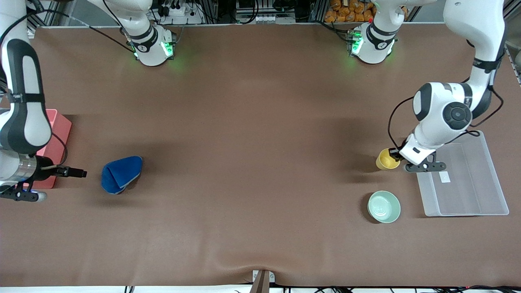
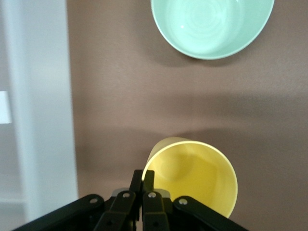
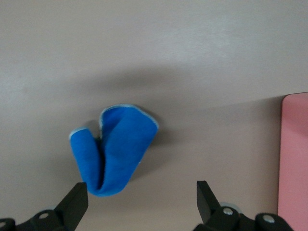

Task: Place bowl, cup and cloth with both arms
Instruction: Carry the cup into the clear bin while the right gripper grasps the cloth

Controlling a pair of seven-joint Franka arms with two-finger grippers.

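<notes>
Left wrist view shows the left gripper [image 2: 143, 179] pinched on the rim of the light, stiff cup [image 2: 192, 175], bowl [image 2: 211, 26] on the table just ahead, while the right gripper [image 3: 142, 195], wide open, hangs beside the soft cloth [image 3: 113, 149], best pinched at its fold.

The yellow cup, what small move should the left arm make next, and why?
Probably lift the cup straight up: the left gripper looks shut on its rim, and the clear tray lies right beside it. The right gripper hangs open near the cloth.
</notes>
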